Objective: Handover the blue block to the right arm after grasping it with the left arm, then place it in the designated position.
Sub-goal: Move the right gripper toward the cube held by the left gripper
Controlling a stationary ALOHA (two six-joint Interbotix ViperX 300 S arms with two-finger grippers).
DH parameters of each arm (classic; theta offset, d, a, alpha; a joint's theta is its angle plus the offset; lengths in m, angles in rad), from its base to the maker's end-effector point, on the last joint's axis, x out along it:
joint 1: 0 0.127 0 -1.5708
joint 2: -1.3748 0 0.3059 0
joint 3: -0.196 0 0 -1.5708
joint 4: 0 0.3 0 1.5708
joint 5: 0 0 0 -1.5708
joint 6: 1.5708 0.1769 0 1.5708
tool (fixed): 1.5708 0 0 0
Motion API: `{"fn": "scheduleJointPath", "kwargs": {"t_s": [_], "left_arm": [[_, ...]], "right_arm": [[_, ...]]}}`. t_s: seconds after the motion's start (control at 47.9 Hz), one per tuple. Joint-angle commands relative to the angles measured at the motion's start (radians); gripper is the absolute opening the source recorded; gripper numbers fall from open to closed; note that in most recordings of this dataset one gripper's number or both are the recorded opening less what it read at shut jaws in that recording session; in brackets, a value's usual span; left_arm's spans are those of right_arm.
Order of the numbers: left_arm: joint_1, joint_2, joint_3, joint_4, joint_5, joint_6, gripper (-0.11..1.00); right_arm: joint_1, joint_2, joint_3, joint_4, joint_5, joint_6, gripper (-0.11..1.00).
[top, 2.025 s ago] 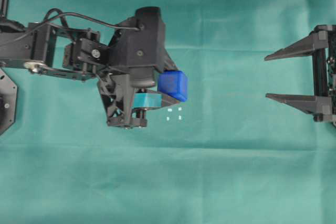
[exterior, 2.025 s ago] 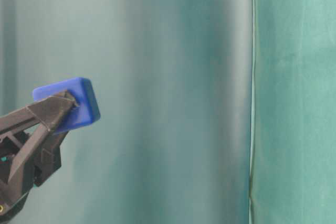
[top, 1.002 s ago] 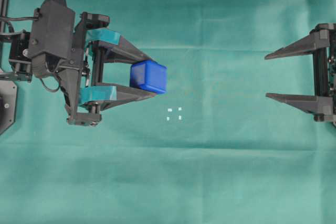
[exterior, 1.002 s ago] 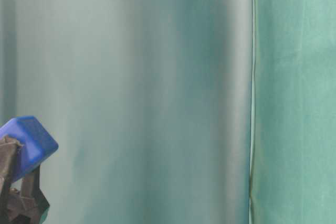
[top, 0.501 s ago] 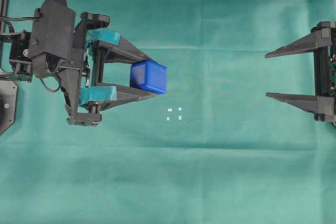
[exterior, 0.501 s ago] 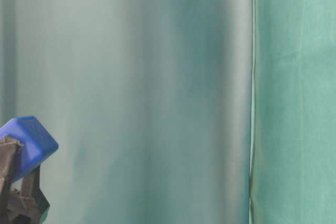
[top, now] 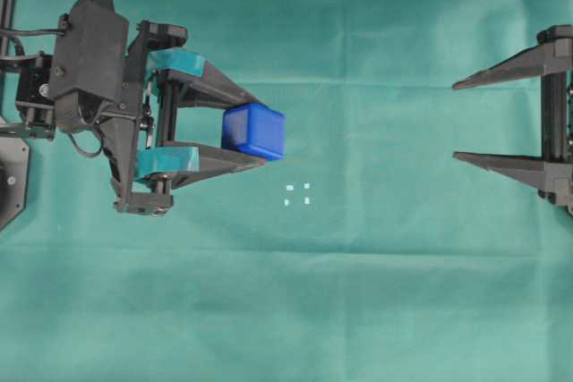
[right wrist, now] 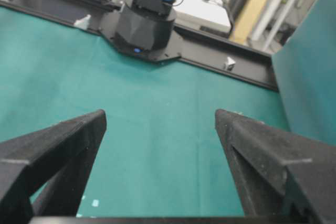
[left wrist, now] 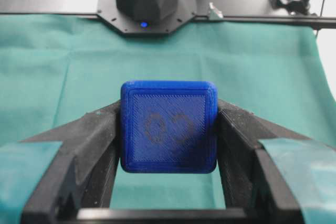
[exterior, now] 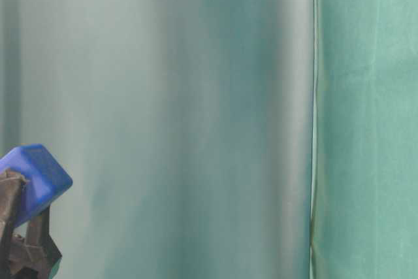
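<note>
done: left end effector [top: 255, 133] has the blue block [top: 253, 131] clamped, held up left of the white corner marks [top: 297, 194]
right end effector [top: 457, 122]: jaws spread wide, empty, far right
left to do: handover, then placing

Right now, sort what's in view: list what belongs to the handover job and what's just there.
Job:
- blue block, held in the left gripper
- right gripper, open, apart from the block
- designated position, four white marks

Just there:
- green cloth
- black arm base
</note>
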Motion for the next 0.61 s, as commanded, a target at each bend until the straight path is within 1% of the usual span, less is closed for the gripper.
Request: {"fn": "scheduleJointPath", "kwargs": {"t_s": [0.0, 0.292, 0.334, 0.376, 0.459, 0.584], "left_arm": [[-0.003, -0.015, -0.012, -0.002, -0.009, 0.000, 0.46], [-0.003, -0.015, -0.012, -0.002, -0.009, 0.000, 0.47], [-0.003, -0.014, -0.012, -0.002, -0.009, 0.000, 0.47], [-0.002, -0.014, -0.012, -0.002, -0.009, 0.000, 0.47], [-0.002, -0.015, -0.012, -0.002, -0.011, 0.000, 0.47], [-0.003, -0.015, -0.012, -0.002, -0.011, 0.000, 0.47]], "right_arm": [[-0.002, 0.000, -0.037, -0.012, 0.011, 0.002, 0.94], [-0.002, -0.011, -0.061, -0.017, 0.058, 0.000, 0.94], [-0.002, -0.009, -0.063, -0.026, 0.063, -0.003, 0.94], [-0.002, -0.008, -0.066, -0.046, 0.066, -0.003, 0.94], [0.000, -0.005, -0.066, -0.141, 0.061, -0.008, 0.94], [0.008, 0.000, -0.066, -0.337, 0.034, -0.037, 0.94]]}}
